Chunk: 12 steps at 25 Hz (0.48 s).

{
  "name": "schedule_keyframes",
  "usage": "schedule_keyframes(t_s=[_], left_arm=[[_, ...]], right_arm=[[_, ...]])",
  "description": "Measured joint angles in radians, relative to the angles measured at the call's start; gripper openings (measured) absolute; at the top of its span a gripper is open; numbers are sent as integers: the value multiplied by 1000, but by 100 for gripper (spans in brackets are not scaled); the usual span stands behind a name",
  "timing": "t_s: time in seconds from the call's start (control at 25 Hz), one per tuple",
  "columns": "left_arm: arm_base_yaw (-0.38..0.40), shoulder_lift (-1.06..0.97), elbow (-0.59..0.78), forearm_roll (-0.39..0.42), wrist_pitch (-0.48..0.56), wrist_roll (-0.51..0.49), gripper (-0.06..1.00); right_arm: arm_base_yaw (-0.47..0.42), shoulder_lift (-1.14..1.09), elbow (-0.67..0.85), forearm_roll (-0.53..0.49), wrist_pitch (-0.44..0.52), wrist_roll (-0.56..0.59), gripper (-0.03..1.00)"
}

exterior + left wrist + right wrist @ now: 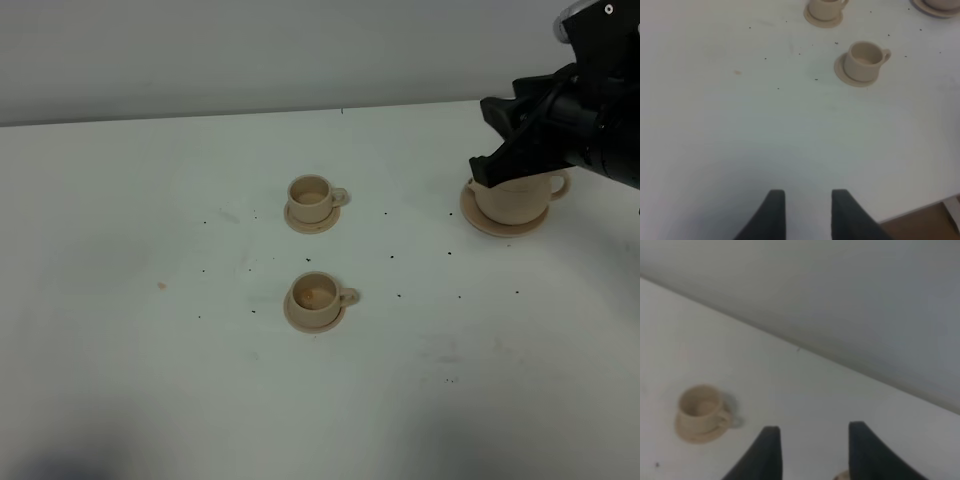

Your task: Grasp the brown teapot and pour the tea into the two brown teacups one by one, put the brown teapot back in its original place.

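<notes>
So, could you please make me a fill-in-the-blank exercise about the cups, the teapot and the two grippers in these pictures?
The far teacup and the near teacup each stand on a small ___.
The right gripper hangs over the brown teapot, whose handle points ___ in the exterior view.
The left gripper hangs over the table and holds ___.
Missing words: saucer; right; nothing.
</notes>
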Motion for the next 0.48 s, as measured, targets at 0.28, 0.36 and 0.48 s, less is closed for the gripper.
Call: schedule_keyframes(t_s=[0.28,0.36,0.48], left_arm=[[145,0,0,-3,0,0,25],[209,0,0,-3,0,0,25],[290,0,0,-3,0,0,25]], right_arm=[[0,0,-8,24,-132,0,31],[-1,0,-11,26,-156,-1,30],[-22,0,-33,39,-151,-1,28]])
